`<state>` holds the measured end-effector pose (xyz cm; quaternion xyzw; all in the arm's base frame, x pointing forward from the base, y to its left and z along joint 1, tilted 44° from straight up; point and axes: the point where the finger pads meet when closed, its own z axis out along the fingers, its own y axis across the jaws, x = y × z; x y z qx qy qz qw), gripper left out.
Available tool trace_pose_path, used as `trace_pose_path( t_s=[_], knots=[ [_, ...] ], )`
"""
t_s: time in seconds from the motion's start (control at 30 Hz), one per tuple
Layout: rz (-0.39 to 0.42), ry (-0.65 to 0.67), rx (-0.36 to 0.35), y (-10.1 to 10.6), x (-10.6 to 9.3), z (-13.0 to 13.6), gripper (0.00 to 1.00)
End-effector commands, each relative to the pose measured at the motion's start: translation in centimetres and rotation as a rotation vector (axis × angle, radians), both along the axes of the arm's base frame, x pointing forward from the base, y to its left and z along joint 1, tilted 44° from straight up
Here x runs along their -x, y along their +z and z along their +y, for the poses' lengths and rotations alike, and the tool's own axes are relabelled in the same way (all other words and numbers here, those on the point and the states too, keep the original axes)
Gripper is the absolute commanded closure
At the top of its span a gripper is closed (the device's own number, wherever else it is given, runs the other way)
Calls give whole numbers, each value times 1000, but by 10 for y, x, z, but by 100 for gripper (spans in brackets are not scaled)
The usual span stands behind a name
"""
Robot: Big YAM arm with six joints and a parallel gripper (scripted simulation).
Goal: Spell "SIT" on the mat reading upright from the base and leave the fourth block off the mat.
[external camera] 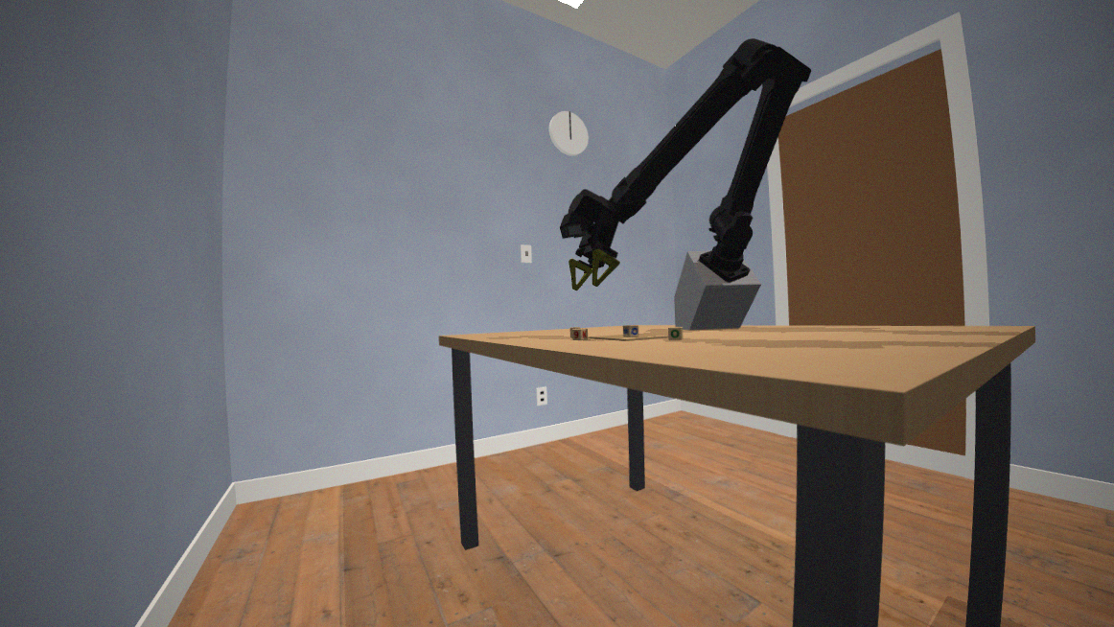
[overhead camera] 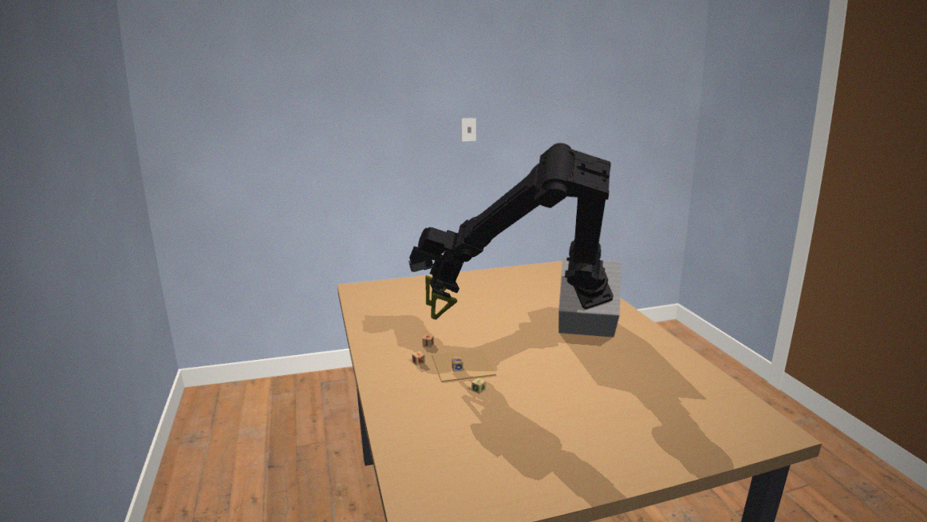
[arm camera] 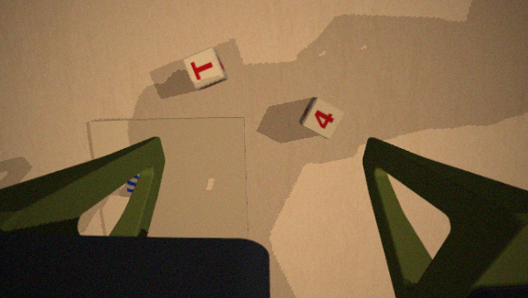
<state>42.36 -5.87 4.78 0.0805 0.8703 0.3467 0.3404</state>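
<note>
The wooden surface [overhead camera: 648,414] [external camera: 740,354] [arm camera: 329,219] stands on dark legs over a plank floor [overhead camera: 246,447] [external camera: 374,560], with blue-grey walls [overhead camera: 291,162] [external camera: 374,195] behind. From the left in the top view, the T block [overhead camera: 418,357] [external camera: 578,334] [arm camera: 203,69] lies off the mat, near its left edge; the 4 block [overhead camera: 427,340] [arm camera: 323,118] is near it, also off. Above them the hand [overhead camera: 432,310] [external camera: 587,286] [arm camera: 263,148] hangs spread wide, holding nothing. The thin mat [overhead camera: 479,369] [external camera: 650,336] [arm camera: 205,151] carries the blue-marked block [overhead camera: 457,364] [external camera: 630,331] [arm camera: 132,183]. The green-marked block [overhead camera: 478,385] [external camera: 675,333] sits just beside its front edge. Farther right, a grey pedestal [overhead camera: 589,323] [external camera: 725,307] bears the arm; open wood separates it from the blocks.
</note>
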Motion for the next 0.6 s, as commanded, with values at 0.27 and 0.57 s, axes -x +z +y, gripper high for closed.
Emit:
trace_pose_path(
  t_s=[0.27, 0.57],
  knots=[
    [151, 157, 57, 65, 13, 40, 0],
    [283, 245, 73, 100, 50, 68, 0]
  ],
)
